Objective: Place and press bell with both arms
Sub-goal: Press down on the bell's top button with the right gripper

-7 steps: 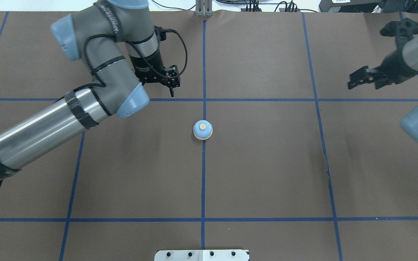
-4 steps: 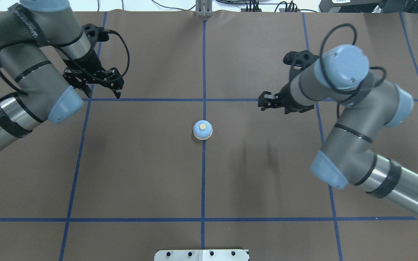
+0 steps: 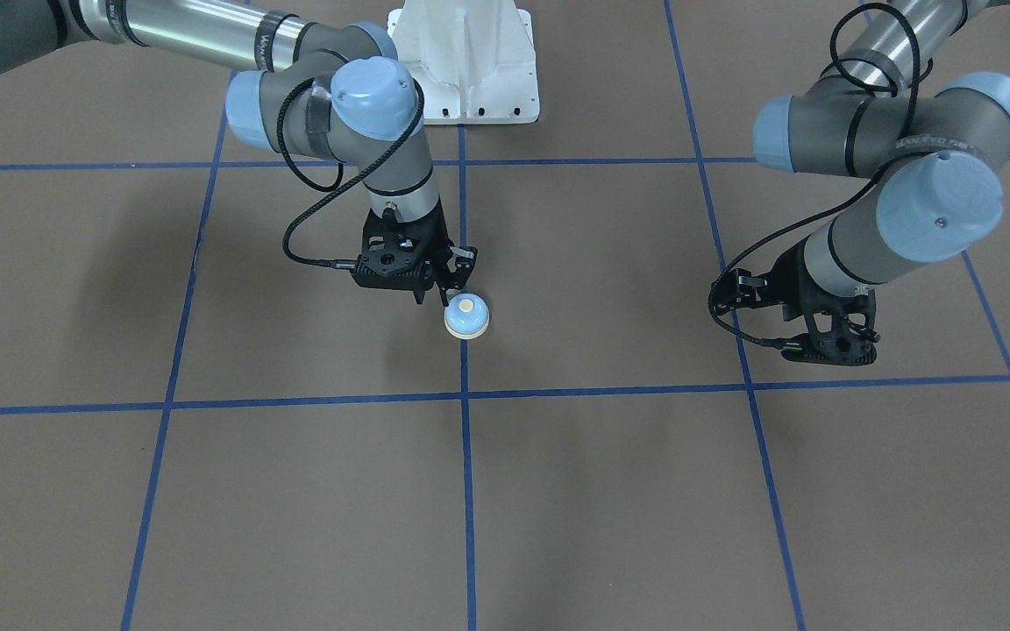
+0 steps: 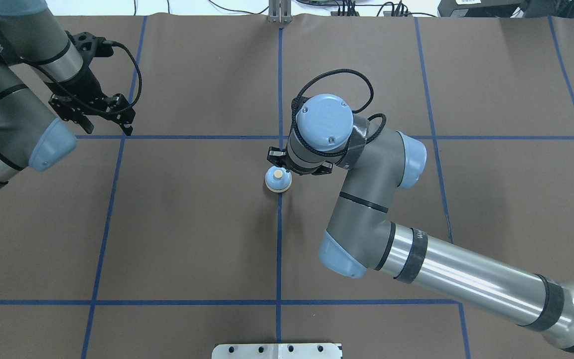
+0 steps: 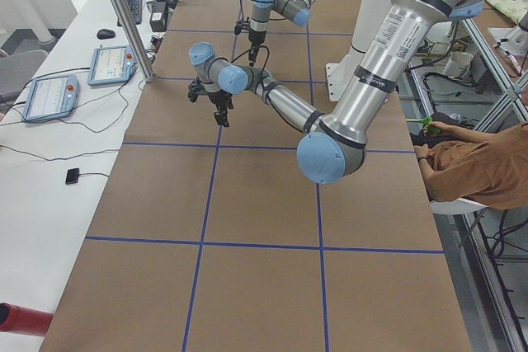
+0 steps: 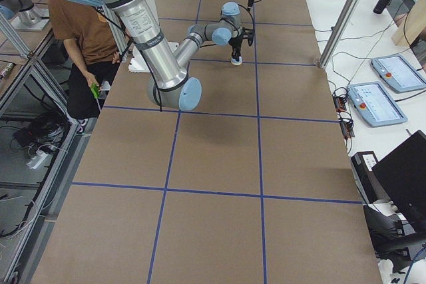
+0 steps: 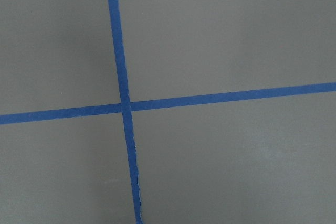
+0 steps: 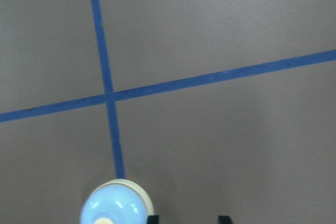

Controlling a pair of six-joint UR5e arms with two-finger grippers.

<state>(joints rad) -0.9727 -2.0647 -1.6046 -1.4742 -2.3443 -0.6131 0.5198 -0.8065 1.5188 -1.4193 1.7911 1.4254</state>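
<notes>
The bell point(image 4: 278, 179) stands upright on a blue tape line at the table's middle; it also shows in the front view point(image 3: 466, 317) and the right wrist view point(image 8: 113, 205). My right gripper point(image 3: 442, 285) hangs low just beside the bell, on its far side in the overhead view. Its fingertips point(image 8: 152, 217) stand apart and empty, with the bell to their left and not between them. In the overhead view the right wrist point(image 4: 323, 119) hides most of that gripper. My left gripper point(image 4: 105, 127) is open and empty over a tape crossing far to the left, also shown in the front view point(image 3: 829, 349).
Brown paper with a blue tape grid point(image 4: 279, 249) covers the table. The white pedestal point(image 3: 465, 61) stands at the robot's side. A white plate point(image 4: 277, 350) lies at the near edge. A seated person point(image 5: 478, 162) and tablets point(image 6: 386, 101) are off the table.
My right arm has swung in from the right edge until its gripper is next to the bell. My left arm has drawn back to the left. The bell has not moved.
</notes>
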